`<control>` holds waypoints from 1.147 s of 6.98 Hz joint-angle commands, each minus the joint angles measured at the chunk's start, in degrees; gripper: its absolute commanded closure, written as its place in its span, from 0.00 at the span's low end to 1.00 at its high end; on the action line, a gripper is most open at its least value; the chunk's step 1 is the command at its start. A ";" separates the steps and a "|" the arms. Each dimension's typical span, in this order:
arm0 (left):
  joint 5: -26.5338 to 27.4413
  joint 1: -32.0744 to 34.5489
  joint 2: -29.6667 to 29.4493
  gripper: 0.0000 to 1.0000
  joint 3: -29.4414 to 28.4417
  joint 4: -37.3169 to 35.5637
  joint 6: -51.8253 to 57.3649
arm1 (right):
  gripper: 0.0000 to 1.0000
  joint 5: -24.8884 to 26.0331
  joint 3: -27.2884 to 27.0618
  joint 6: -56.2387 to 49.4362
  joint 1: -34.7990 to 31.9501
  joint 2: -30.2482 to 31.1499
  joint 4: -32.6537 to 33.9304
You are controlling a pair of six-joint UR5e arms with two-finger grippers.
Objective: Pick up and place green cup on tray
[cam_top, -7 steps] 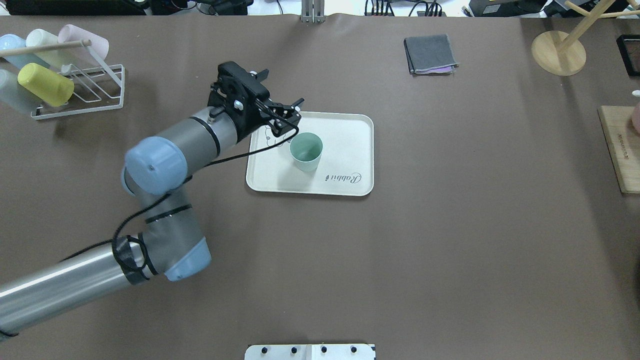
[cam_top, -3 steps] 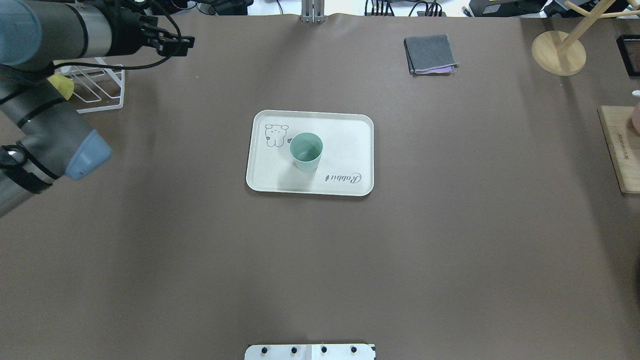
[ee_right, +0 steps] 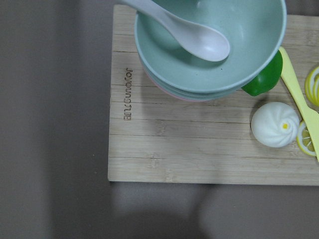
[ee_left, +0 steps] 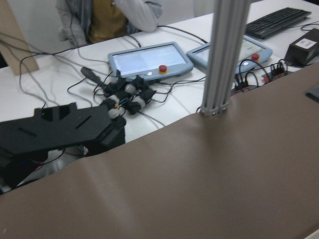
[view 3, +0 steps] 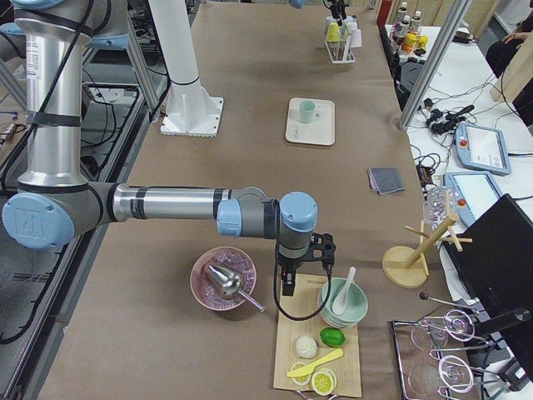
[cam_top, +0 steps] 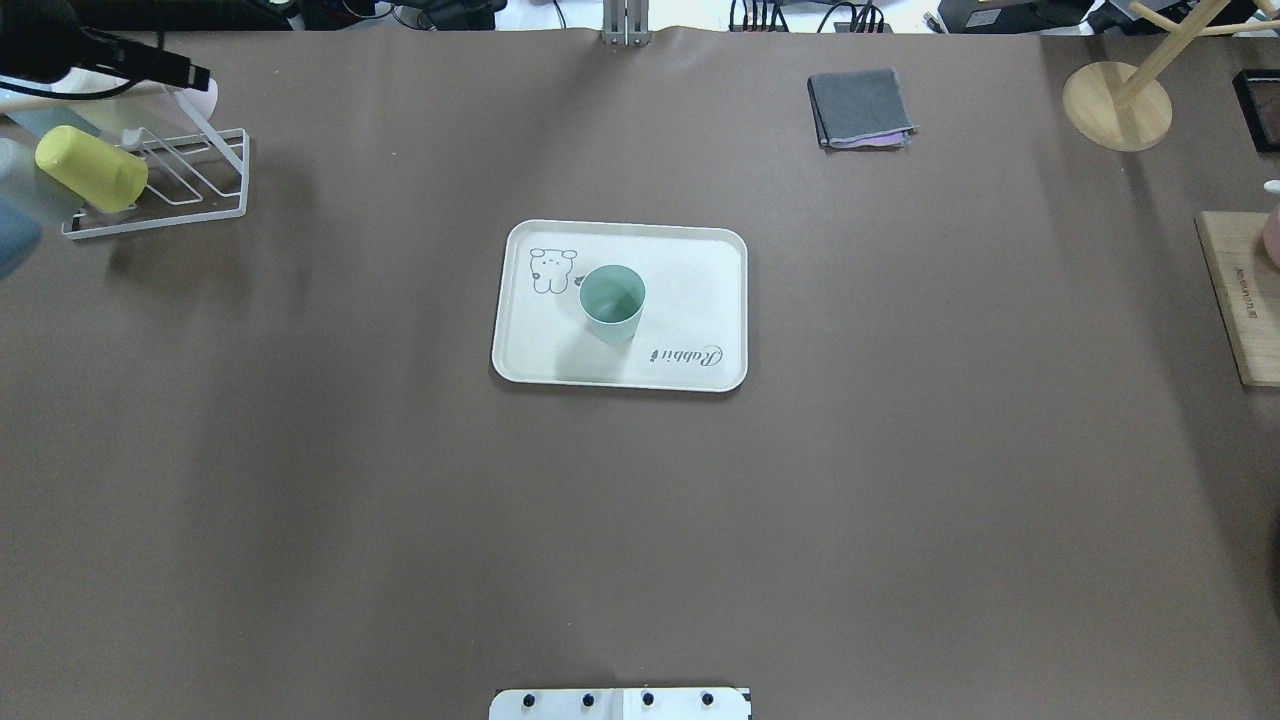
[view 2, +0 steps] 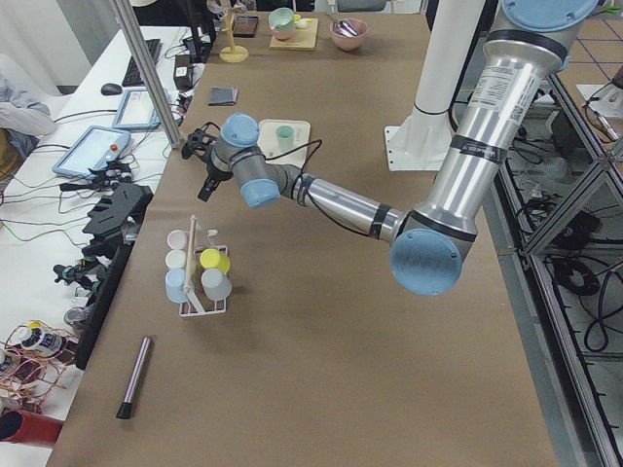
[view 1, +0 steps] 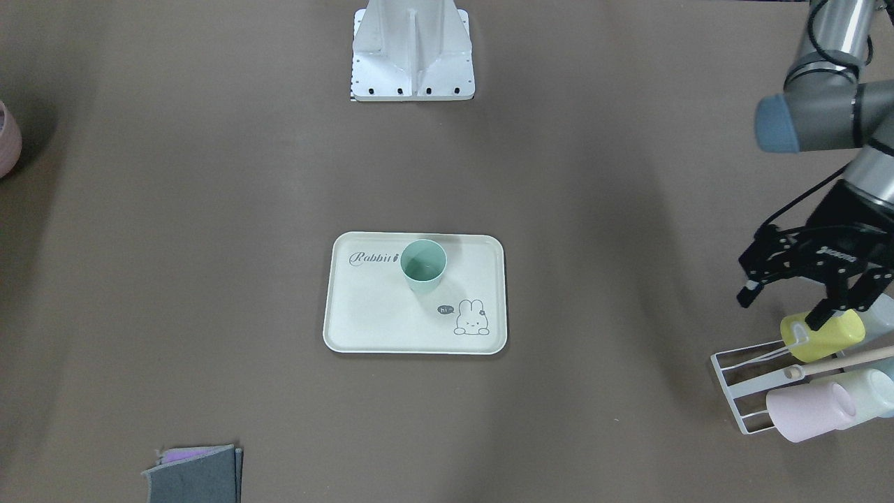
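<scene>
The green cup stands upright on the cream tray, near its middle, with nothing touching it. My left gripper hovers open and empty over the cup rack at the table's far left, well away from the tray. One of its fingers overlaps the yellow cup in the front-facing view. My right gripper hangs over the wooden board at the far right end; it is open.
A white wire rack holds yellow, pink and pale cups. A grey cloth, a wooden stand and a wooden board with stacked bowls and a spoon lie to the right. A pink bowl sits nearby.
My left arm has pulled back from beside the cup on the tray to the far left, over the rack. The cup and tray have not moved.
</scene>
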State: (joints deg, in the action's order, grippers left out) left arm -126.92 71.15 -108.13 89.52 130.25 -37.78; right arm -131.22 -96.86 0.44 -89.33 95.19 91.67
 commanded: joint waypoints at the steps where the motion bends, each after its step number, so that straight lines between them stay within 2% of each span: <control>1: -11.39 11.07 5.89 0.02 -0.14 -3.51 0.78 | 0.00 0.00 0.00 0.00 0.03 0.00 0.00; 2: -12.81 14.51 7.39 0.02 -0.22 -4.56 0.87 | 0.00 0.00 0.00 0.00 -0.06 0.00 0.00; 4: -15.98 18.21 8.29 0.03 0.04 -12.78 2.62 | 0.00 -0.09 -0.09 -0.09 -0.06 0.00 -0.09; 5: -16.51 19.19 8.90 0.03 -0.40 -14.40 3.15 | 0.00 -0.09 -0.17 -0.09 -0.06 0.09 0.00; 6: -16.43 19.55 10.12 0.03 -0.57 -15.20 5.33 | 0.00 -0.09 -0.18 -0.09 -0.06 0.09 -0.09; 8: -14.07 20.60 10.75 0.03 -0.40 -23.06 16.53 | 0.00 -0.09 -0.17 0.00 -0.06 0.09 -0.09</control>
State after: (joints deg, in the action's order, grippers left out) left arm -142.52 91.17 -97.85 89.02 112.01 -28.02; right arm -131.31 -96.99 0.41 -89.38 95.23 91.59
